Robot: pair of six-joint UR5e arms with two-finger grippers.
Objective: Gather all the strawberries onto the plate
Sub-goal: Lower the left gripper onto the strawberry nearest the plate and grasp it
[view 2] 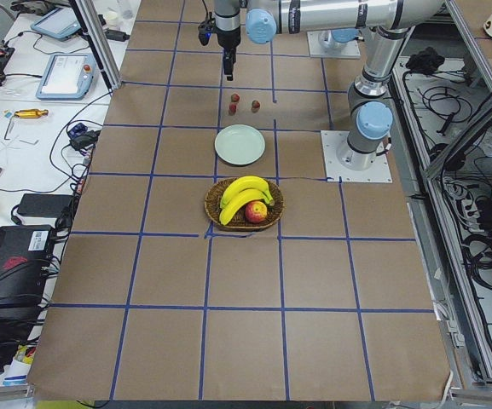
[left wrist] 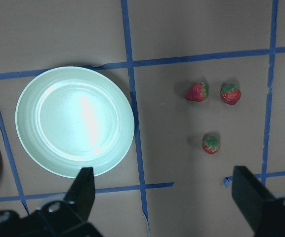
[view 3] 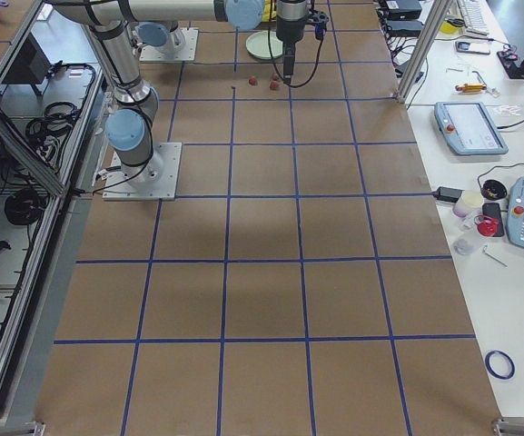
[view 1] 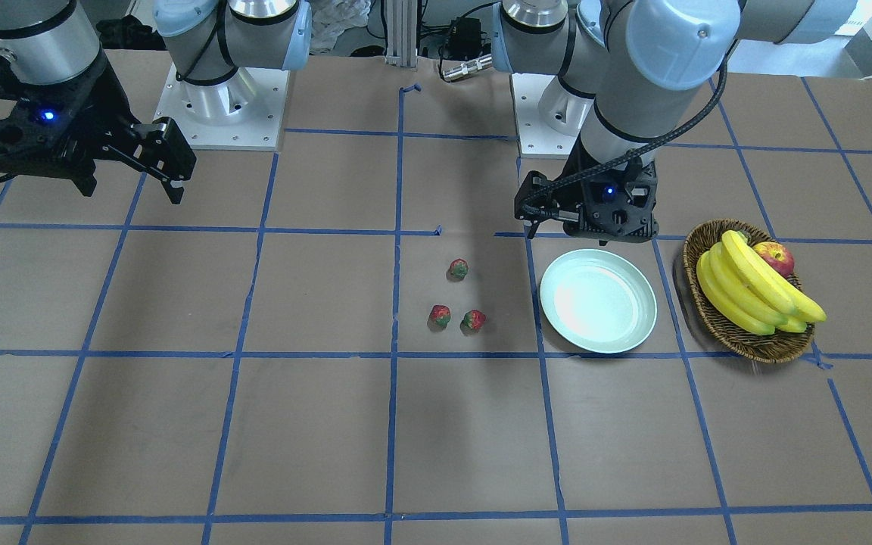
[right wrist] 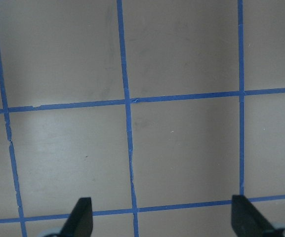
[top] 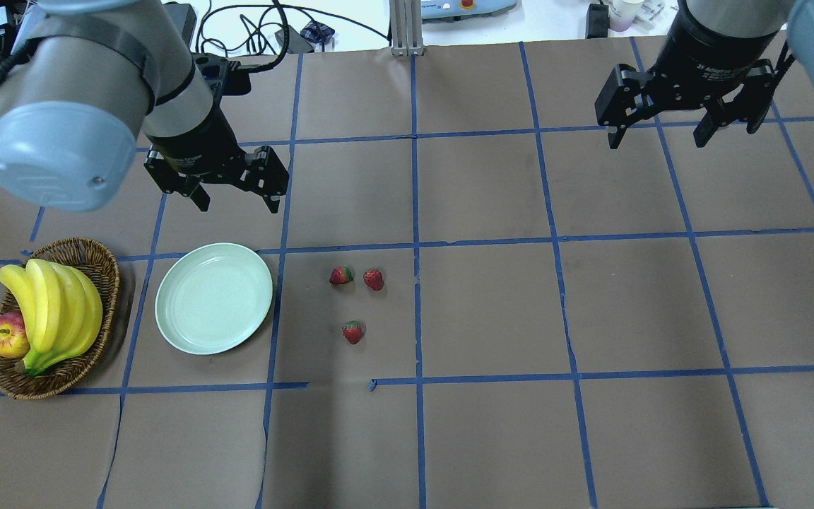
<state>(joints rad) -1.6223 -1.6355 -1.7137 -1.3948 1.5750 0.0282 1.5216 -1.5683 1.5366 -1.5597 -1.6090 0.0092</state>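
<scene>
Three strawberries lie on the brown table between the arms: one (top: 341, 275) beside another (top: 374, 279), the third (top: 353, 331) nearer the robot. The left wrist view shows them to the right of the plate (left wrist: 74, 121): a pair (left wrist: 197, 92), (left wrist: 230, 94) and a single one (left wrist: 211, 144). The pale mint plate (top: 213, 297) has nothing on it. My left gripper (top: 239, 205) hangs open above the table just beyond the plate, holding nothing. My right gripper (top: 658, 138) is open and far off to the right, over bare table (right wrist: 182, 148).
A wicker basket (top: 96, 251) with bananas (top: 54, 304) and an apple (top: 8, 336) stands left of the plate. Blue tape lines grid the table. Cables and devices lie beyond the far edge.
</scene>
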